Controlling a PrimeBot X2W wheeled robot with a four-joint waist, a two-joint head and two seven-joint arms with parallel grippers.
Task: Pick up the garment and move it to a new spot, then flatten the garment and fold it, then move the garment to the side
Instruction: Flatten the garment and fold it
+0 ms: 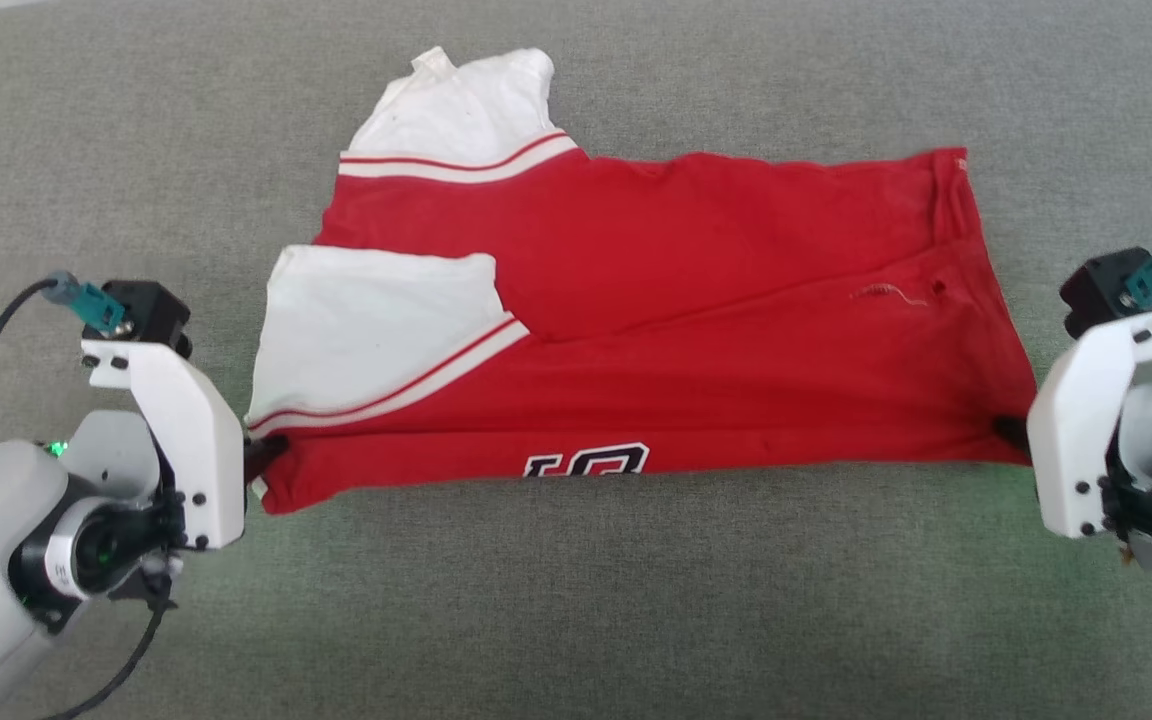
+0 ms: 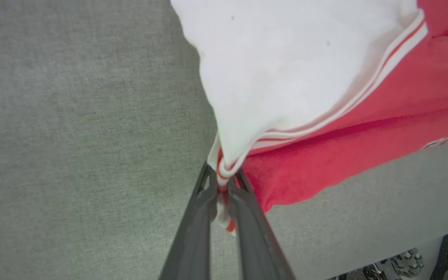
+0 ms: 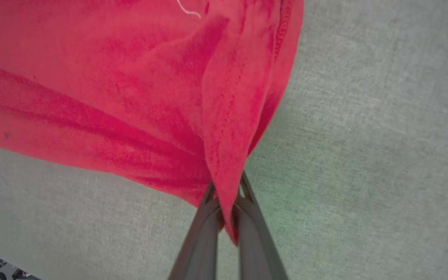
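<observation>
Grey woven cloth covers the surface [image 1: 576,620], and the garment [image 1: 696,290] lies across its middle, its near edge stretched taut and seemingly raised a little. The left end effector [image 1: 262,452] pinches the near-left corner at the striped trim. The right end effector [image 1: 1010,430] pinches the near-right hem corner. Each grip holds only a thin bite of fabric, so pulling the arms further apart could tug a corner free. An uneven carry would skew the fold, and the white sleeve [image 1: 376,320] lying loose on top may slide.

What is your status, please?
Left gripper shut on garment sleeve corner. Right gripper shut on hem corner. Garment stretched between, partly folded. Nothing obstructing.
</observation>
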